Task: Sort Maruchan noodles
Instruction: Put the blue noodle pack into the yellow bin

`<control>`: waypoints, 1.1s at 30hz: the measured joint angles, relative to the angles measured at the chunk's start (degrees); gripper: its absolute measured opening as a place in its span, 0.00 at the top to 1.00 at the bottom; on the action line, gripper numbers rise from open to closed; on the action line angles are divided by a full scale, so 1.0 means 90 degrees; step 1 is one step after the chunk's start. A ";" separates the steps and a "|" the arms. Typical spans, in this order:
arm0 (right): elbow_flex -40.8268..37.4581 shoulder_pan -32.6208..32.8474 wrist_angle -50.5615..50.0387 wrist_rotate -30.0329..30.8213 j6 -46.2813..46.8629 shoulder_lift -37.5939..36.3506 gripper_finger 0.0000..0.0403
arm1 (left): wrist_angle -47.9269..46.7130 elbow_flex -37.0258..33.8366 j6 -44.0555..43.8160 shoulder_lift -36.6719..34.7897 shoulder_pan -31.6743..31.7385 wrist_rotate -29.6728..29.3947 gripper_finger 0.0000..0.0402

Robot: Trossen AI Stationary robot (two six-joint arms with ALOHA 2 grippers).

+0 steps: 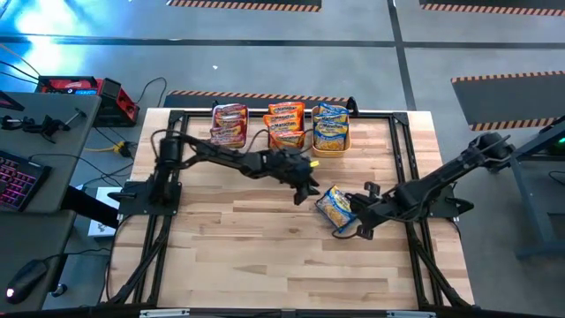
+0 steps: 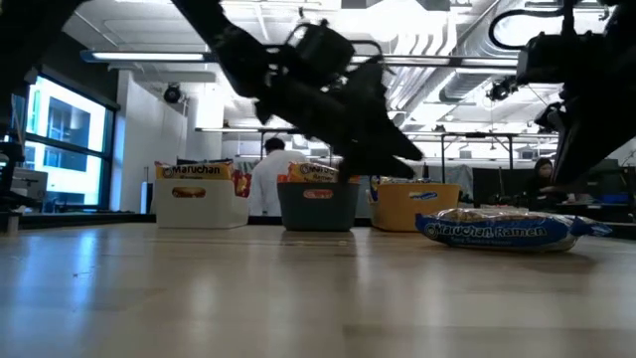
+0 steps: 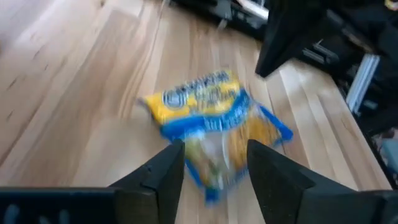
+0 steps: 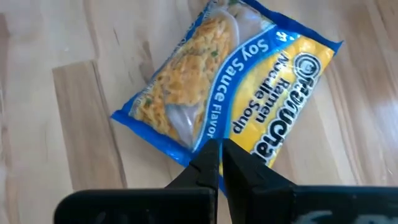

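Fingers of the left gripper stand apart in the air to the left of the blue-and-yellow packet, holding nothing, while the right gripper has its fingers pressed together just at that packet's edge, gripping nothing that I can see. That packet lies flat on the worktop towards its right edge, and the other noodle packets sit in bins along the far edge.
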 joint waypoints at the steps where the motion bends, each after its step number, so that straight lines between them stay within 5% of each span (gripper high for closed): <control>1: -0.0094 0.0000 0.0092 0.0019 -0.0005 -0.0065 1.00 | 0.0069 0.0145 -0.0044 0.0159 -0.0018 0.0028 0.59; 12: -0.0484 0.0000 0.0451 0.0184 -0.0031 -0.0113 1.00 | -0.0368 0.1121 -0.0039 0.1252 -0.0076 0.0296 0.59; 15: -0.0484 0.0000 0.0450 -0.0406 0.0369 -0.0133 1.00 | -0.0397 0.1129 0.0322 0.1254 -0.0125 0.0259 0.59; 19: -0.0476 0.0192 -0.0257 -0.0912 0.2045 -0.0229 1.00 | -0.0403 0.1132 0.0516 0.1248 -0.0202 0.0261 0.59; 25: -0.0479 0.0850 -0.1161 -0.0525 0.4748 -0.0230 1.00 | -0.0423 0.1132 0.0846 0.1248 -0.0271 0.0264 0.63; 33: -0.0479 0.1117 -0.1385 -0.0177 0.6896 -0.0230 1.00 | -0.0396 0.1132 0.0955 0.1248 -0.0317 0.0147 0.70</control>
